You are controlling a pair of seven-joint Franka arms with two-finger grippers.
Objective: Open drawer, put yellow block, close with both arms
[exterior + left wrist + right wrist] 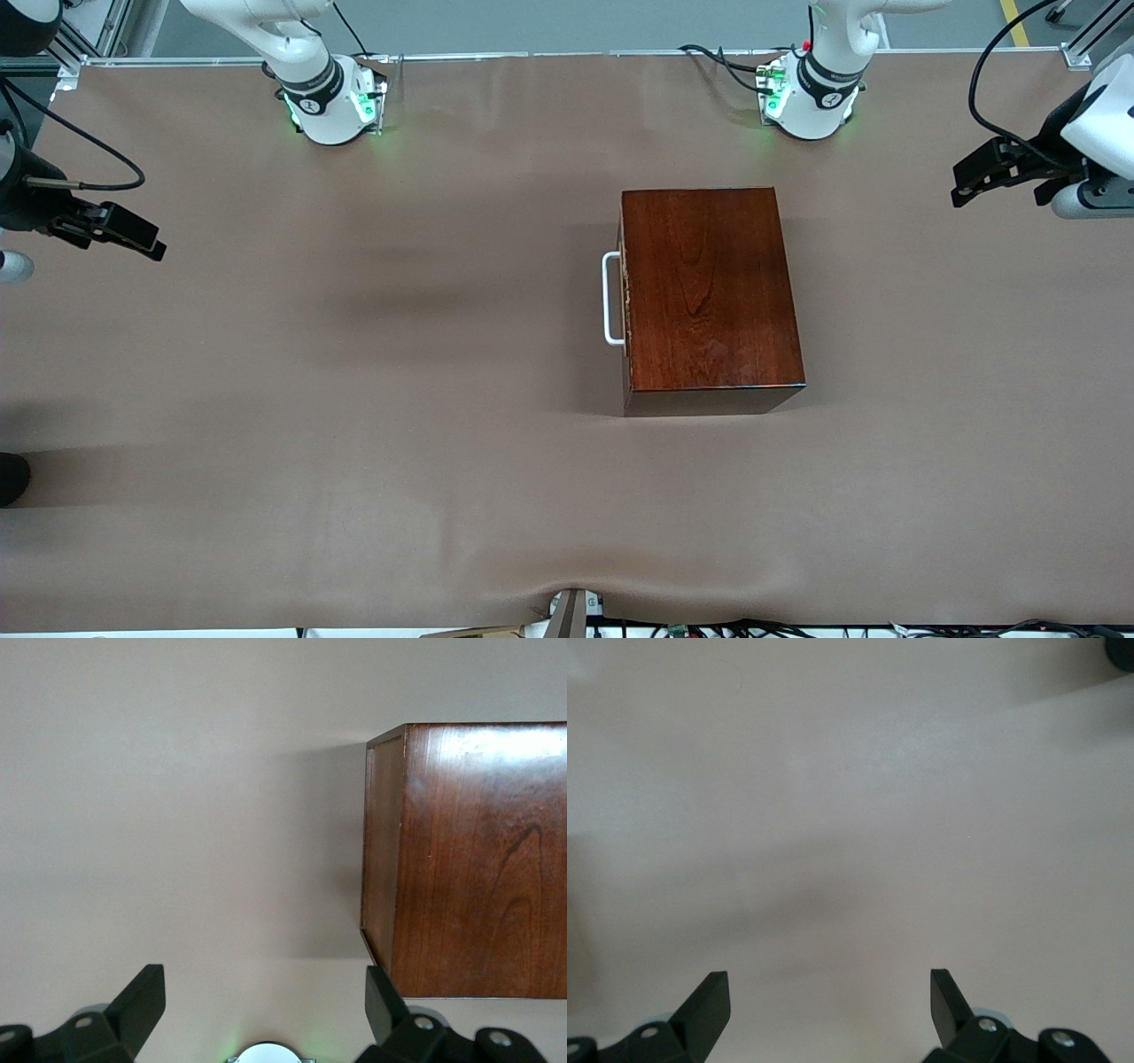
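Observation:
A glossy dark reddish-brown wooden box (711, 297) stands on the table, nearer the left arm's end. Its drawer is shut; the white U-shaped handle (610, 299) sticks out toward the right arm's end. The box also shows in the left wrist view (478, 859). The yellow block is out of view. My left gripper (966, 184) is open and empty, up at the left arm's end of the table; its fingers (142, 997) stand wide apart. My right gripper (151, 245) is open and empty at the right arm's end, over bare cloth (850, 815).
A brown cloth (354, 399) covers the table. The arm bases (332, 102) (811, 97) stand along the edge farthest from the front camera. Cables and a small fitting (571, 611) lie at the edge nearest the front camera.

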